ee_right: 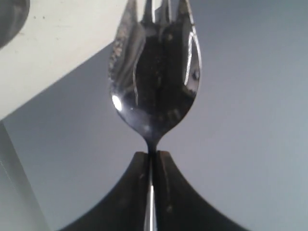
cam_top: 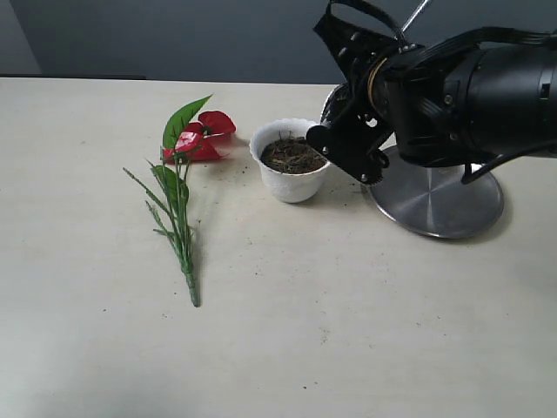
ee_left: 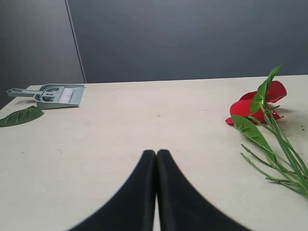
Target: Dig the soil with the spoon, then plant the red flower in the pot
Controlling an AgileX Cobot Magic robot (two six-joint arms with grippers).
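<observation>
While the right gripper [ee_right: 152, 154] keeps its two black fingers [ee_right: 137, 183] squeezed together, they pinch the thin neck of a slim shiny silver metal spoon [ee_right: 154, 82] with little fork teeth at its tip. Small dark specks sit on the spoon's bowl, and mostly grey wall shows behind it. The left gripper [ee_left: 156, 154] is pressed tight with nothing in it, well above the pale flat table [ee_left: 120, 130].

Near that gripper, the fake red flower with a heart-shaped bloom and thin green stems [ee_left: 240, 109] lies flat on the table. Its bloom is just beside the small white round pot with a wavy rim [cam_top: 291, 187], and its stems point to the near side. Dark brown crumbly soil [cam_top: 291, 155] fills the pot. The big black right arm [cam_top: 470, 96] hangs over a flat round steel plate [cam_top: 444, 205], and its lowest part is close by the pot's rim.

Lots of bare table lies in front of the pot. At the far edge, the table meets a dark grey wall.

Only the left wrist view shows a grey-blue plastic dustpan with a brush [ee_left: 60, 94] and a loose green leaf [ee_left: 21, 115], well apart from the flower. Only the exterior view shows the pot.
</observation>
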